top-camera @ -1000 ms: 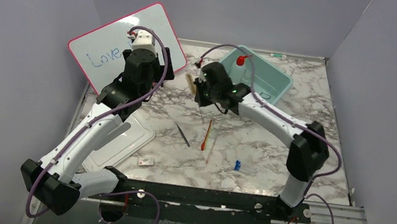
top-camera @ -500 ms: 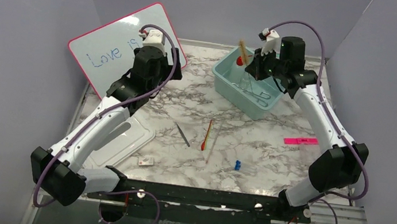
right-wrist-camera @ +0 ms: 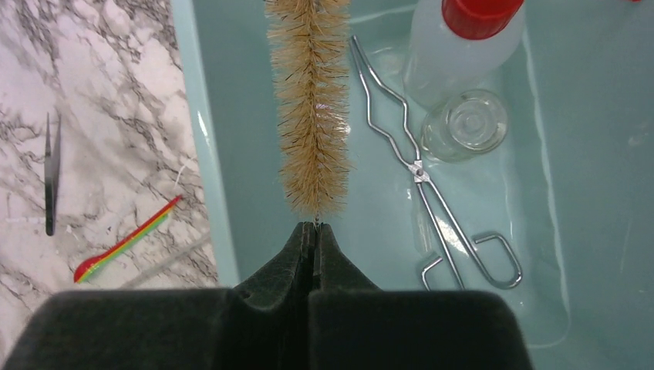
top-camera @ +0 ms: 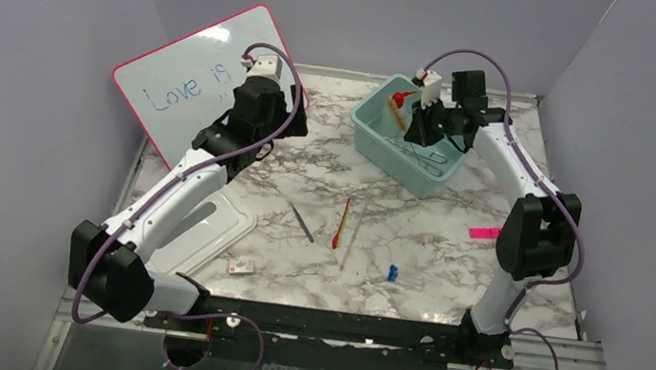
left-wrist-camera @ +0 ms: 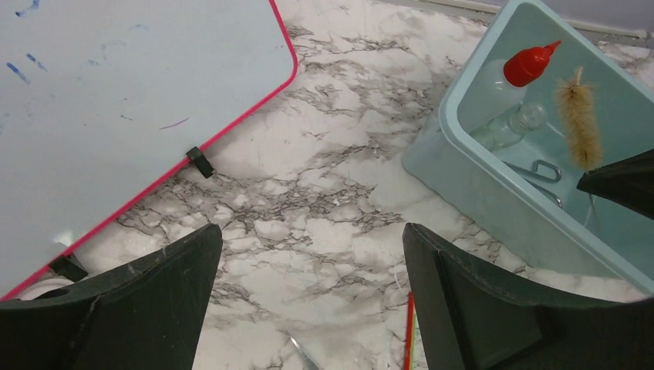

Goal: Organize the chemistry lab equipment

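Note:
My right gripper is shut on the wire stem of the brown-bristle brush, holding it over the teal bin. From above, the brush hangs just inside the bin. In the bin lie the squeeze bottle with a red cap, metal forceps and a small glass vial. Tweezers, a thin red stick and a clear rod lie on the marble mid-table. My left gripper hovers open and empty over the marble, between the whiteboard and the bin.
The pink-framed whiteboard leans at the back left. A white flat lid lies under the left arm. A blue clip, a small white piece and a pink strip lie on the table.
My right arm carried the brush from mid-table to the bin. The left arm shifted a little to the right, still open.

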### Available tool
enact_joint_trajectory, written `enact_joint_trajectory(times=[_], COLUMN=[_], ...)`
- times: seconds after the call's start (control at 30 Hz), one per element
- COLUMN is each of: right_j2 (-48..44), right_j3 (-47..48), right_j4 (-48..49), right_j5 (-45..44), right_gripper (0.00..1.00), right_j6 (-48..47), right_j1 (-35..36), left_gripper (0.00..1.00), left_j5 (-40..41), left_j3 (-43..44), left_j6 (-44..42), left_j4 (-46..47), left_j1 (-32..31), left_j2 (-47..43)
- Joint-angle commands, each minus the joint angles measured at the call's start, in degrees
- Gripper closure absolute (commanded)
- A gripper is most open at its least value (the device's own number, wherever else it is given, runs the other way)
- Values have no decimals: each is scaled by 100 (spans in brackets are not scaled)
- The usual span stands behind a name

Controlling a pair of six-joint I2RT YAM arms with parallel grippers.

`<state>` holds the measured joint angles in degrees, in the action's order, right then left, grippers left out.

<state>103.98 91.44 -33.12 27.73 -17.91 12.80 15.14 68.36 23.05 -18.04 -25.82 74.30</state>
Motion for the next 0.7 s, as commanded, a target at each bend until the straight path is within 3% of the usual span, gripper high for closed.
enact_joint_trajectory(times=[0.0,0.43,0.67], right_j2=[418,1239,1193], right_j3=[337,795,855], right_j4=[-303,-634,-697], right_j5=[-49,24,120], right_gripper=[98,89,74], right_j6=[-390,-446,-347], right_j1=[29,32,39], left_gripper=[10,10,10], left_j5=[-425,-587,-725], left_j3=[-18,-134,-167], left_j6=[337,508,551], left_j4=[58,52,54], left_j1=[86,291,388], left_j2=[227,312,348])
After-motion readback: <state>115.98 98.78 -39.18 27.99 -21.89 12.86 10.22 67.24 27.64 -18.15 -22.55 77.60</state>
